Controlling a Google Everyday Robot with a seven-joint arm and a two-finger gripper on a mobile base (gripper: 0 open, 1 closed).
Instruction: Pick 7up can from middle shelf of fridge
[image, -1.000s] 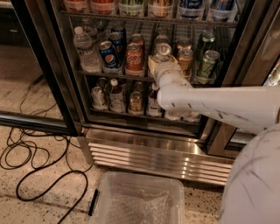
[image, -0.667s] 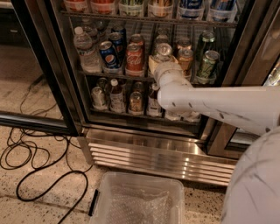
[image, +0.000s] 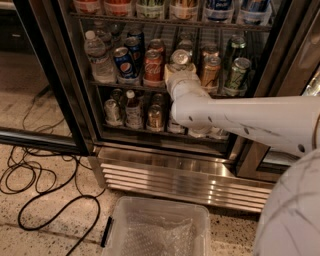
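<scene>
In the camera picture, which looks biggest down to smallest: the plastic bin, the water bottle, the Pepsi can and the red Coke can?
1. plastic bin, though it is nearest the camera
2. water bottle
3. Pepsi can and Coke can look alike, so tied

The hand is at the 7up can.

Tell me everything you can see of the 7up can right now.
The 7up can is tipped toward the camera on the middle shelf, between a red can and a gold-tan can. Only its shiny silver top and a pale strip of body show; the gripper covers the rest from the front. Whether they touch is unclear.
</scene>
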